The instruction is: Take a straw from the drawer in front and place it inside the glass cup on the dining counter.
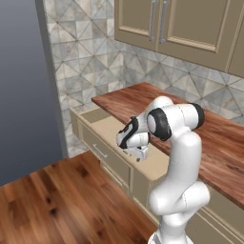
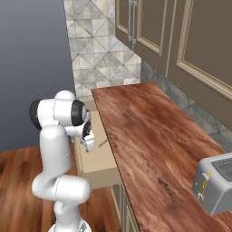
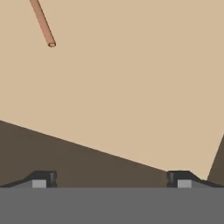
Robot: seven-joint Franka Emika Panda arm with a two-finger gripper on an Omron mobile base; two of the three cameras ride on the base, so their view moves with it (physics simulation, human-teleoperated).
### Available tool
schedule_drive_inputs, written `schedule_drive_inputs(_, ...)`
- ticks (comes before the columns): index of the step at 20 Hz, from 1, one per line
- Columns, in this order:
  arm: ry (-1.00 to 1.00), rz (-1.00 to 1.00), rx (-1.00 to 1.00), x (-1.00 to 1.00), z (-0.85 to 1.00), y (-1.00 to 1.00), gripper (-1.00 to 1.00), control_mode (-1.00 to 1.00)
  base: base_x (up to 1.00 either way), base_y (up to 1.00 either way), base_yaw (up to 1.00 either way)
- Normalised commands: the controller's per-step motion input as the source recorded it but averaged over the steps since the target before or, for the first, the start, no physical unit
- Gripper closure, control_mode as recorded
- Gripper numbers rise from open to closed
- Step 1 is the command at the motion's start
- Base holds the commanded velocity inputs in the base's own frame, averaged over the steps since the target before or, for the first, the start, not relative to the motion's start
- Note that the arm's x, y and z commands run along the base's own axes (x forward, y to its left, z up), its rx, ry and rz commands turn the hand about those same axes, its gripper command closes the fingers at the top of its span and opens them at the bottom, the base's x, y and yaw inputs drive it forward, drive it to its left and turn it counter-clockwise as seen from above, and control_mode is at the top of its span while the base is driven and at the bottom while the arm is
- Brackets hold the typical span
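- Wood-topped counter (image 2: 154, 136): runs under the beige wall cabinets (image 1: 190, 28); a toaster (image 2: 217, 181) stands on it, well away from the drawer.
- Drawer (image 1: 107, 131): pulled out from below the counter edge, light tan floor exposed.
- Gripper (image 3: 111, 179): hangs over the drawer's interior, jaws spread wide, grasping nothing.
- Straw (image 3: 43, 22): lies flat on the drawer floor, apart from the fingertips (image 3: 43, 177).
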Motion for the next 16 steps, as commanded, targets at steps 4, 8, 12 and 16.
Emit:
schedule_drive_inputs(4, 0.15, 0.12, 0.05, -0.25, 0.00, 1.00, -1.00, -1.00, 0.00, 0.00, 0.00)
schedule_drive_inputs(8, 0.21, 0.16, 0.02, -0.27, 0.00, 1.00, -1.00, -1.00, 0.00, 0.00, 0.00)
schedule_drive_inputs(12, 0.23, 0.16, 0.00, -0.24, 0.00, 1.00, -1.00, -1.00, 0.00, 0.00, 0.00)
schedule_drive_inputs(16, 0.20, 0.18, 0.00, -0.33, -0.03, 1.00, -1.00, -1.00, 0.00, 0.00, 0.00)
